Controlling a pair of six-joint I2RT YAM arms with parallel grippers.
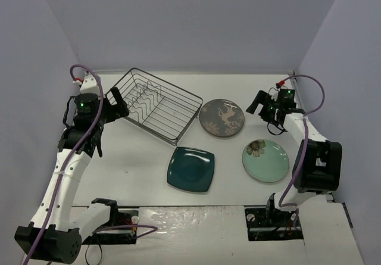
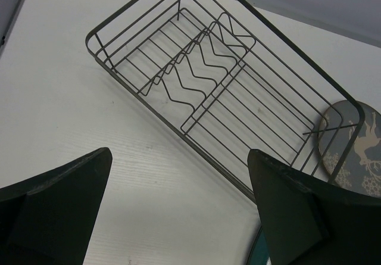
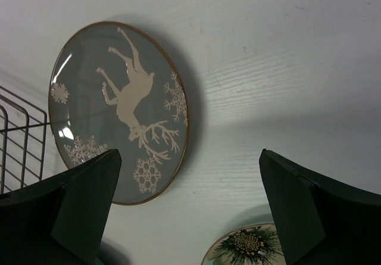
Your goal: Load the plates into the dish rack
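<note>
Three plates lie flat on the table (image 1: pixel 131 170), all outside the one rack (image 1: pixel 156 105): deer plate (image 1: pixel 222 118) just beside its right end, teal plate (image 1: pixel 191 169) near its front, mint plate (image 1: pixel 265 161) further right. Two grippers, both with jaws wide and empty: left gripper (image 2: pixel 178 155) at the rack's left end, right gripper (image 3: pixel 189 158) just right of the deer plate.

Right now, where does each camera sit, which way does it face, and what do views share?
Top external: above and behind, looking down at the white table; both arms, left gripper and right gripper show.
Left wrist: on the left arm, facing the dark wire dish rack; its own fingers show.
Right wrist: on the right arm, facing the round grey-brown deer plate; its fingers show.
Shared: rack and deer plate, all three views.
</note>
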